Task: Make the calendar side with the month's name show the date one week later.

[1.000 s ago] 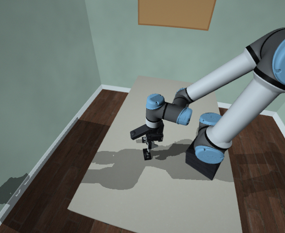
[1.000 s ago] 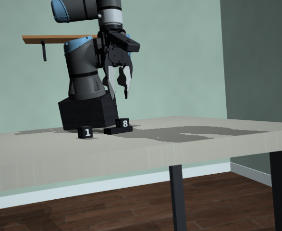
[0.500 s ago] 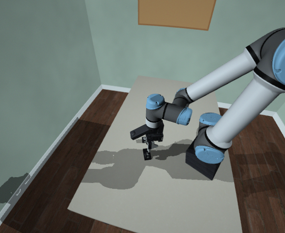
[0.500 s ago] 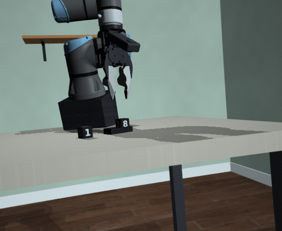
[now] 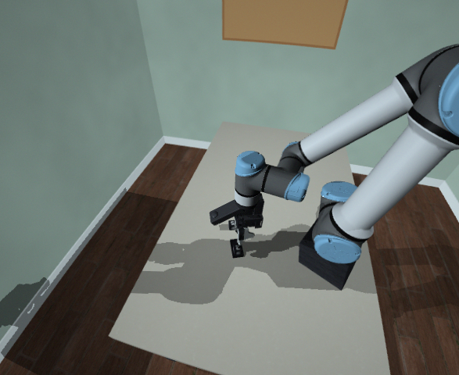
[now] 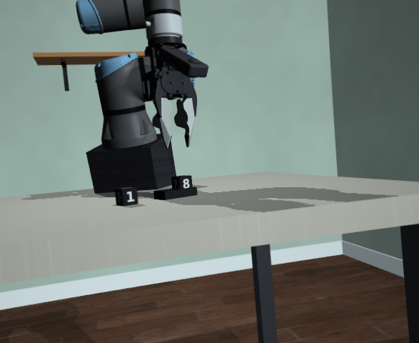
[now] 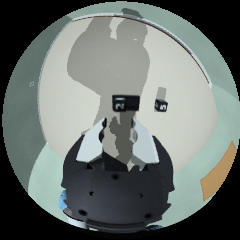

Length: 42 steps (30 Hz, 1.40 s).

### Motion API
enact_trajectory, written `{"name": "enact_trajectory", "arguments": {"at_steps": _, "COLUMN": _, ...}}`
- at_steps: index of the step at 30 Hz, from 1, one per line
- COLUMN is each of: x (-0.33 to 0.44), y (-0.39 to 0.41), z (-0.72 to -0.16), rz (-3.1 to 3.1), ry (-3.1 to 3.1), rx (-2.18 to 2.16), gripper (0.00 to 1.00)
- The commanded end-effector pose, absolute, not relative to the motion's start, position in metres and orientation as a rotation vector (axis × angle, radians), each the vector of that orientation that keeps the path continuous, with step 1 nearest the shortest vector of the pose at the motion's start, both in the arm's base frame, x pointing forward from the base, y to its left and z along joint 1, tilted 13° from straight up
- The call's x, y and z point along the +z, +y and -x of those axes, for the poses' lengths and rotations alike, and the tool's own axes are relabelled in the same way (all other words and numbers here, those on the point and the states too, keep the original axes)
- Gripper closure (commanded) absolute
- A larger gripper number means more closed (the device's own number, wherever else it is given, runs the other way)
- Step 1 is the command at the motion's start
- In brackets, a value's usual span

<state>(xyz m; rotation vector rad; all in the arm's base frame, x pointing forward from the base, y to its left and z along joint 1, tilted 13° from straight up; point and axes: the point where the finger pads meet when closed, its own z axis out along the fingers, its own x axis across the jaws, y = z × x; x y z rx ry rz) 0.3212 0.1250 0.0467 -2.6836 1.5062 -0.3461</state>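
One black cube (image 5: 238, 250) (image 6: 182, 182) (image 7: 119, 103) sits in one end of the black tray (image 6: 165, 194) (image 7: 133, 103). It shows a white 8 towards the exterior camera, and a white 2 on top in the wrist view. The tray's other end holds no cube. A second black cube (image 6: 126, 196) (image 7: 161, 105) stands on the table apart from the tray, with a 1 towards the exterior camera and a 5 on top. My gripper (image 6: 178, 146) (image 7: 119, 118) is partly open and empty, with its fingertips above the tray. The month's name cannot be seen.
The robot's dark base block (image 5: 322, 262) (image 6: 123, 171) stands behind the tray in the exterior view. A brown wall shelf (image 6: 87, 58) hangs at the back. The arm's shadow falls across the pale table (image 5: 302, 334) (image 6: 73, 217).
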Motion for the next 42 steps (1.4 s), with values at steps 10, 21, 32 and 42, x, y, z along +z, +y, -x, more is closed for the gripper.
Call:
{"name": "enact_trajectory", "arguments": {"at_steps": 10, "x": 0.041, "y": 0.125, "z": -0.323, "rz": 2.683, "ry": 1.506, "rx": -0.347, "gripper": 0.71}}
{"name": "enact_trajectory", "arguments": {"at_steps": 21, "x": 0.028, "y": 0.124, "z": -0.326, "rz": 2.683, "ry": 1.506, "rx": -0.347, "gripper": 0.71}}
{"name": "enact_trajectory", "arguments": {"at_steps": 32, "x": 0.012, "y": 0.123, "z": -0.329, "rz": 2.683, "ry": 1.506, "rx": -0.347, "gripper": 0.71}}
{"name": "enact_trajectory", "arguments": {"at_steps": 42, "x": 0.003, "y": 0.122, "z": -0.332, "rz": 2.683, "ry": 1.506, "rx": -0.347, "gripper": 0.71}}
